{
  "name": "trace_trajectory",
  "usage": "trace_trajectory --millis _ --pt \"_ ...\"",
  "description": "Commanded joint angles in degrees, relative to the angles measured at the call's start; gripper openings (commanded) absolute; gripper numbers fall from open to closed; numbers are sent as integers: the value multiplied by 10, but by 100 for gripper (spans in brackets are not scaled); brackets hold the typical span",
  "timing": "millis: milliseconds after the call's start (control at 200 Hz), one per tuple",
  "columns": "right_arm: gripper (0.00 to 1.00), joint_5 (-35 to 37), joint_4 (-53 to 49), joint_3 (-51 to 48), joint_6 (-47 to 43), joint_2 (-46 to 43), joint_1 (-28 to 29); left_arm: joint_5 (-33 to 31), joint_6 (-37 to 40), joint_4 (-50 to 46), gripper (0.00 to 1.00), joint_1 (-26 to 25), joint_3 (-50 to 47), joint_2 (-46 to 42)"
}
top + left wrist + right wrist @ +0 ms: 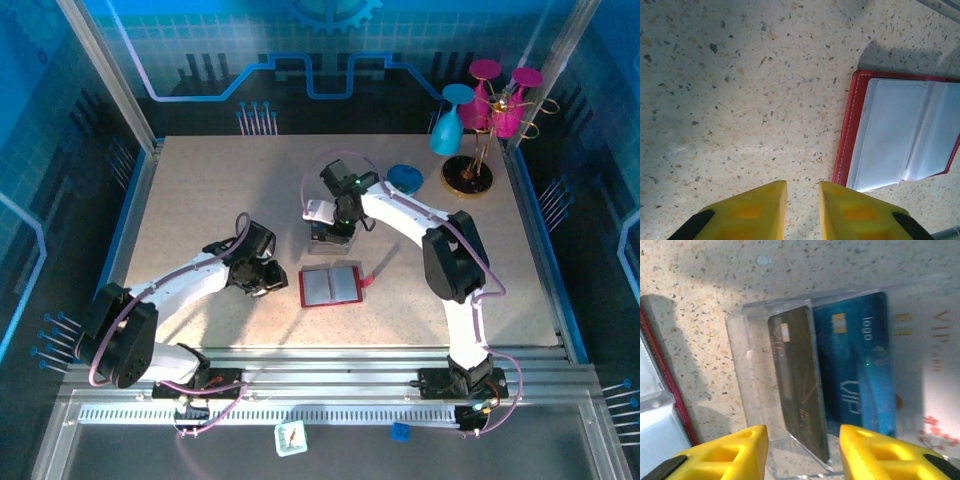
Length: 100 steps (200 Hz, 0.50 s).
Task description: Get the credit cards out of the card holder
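The red card holder (pixel 330 286) lies open and flat mid-table, its pale inner pockets (pixel 900 135) facing up. My left gripper (pixel 802 187) hovers just left of it with the jaws a narrow gap apart and nothing between them. My right gripper (pixel 802 437) stands open over a clear plastic box (pixel 747 360) behind the holder. In the box are credit cards. A black card (pixel 797 375) leans on edge just beyond my fingertips, not gripped. Beside it lie a blue card (pixel 855 360) and a white card (pixel 925 355).
A gold stand with pink and blue glasses (pixel 480 120) rises at the back right, with a blue round dish (pixel 405 177) next to it. Blue panels and metal posts wall in the table. The holder's red edge (pixel 670 390) lies close to the box.
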Motion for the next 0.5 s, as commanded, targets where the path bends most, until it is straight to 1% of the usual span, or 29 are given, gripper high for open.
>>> trace_trajectory --millis 0,210,495 --pt "44 6 35 -14 18 -20 10 15 -4 2 24 4 -2 9" --pt "44 75 97 -36 22 -25 16 14 -5 -3 24 5 0 6" --pt "45 92 142 -60 16 -47 17 13 -6 -5 24 4 2 1"
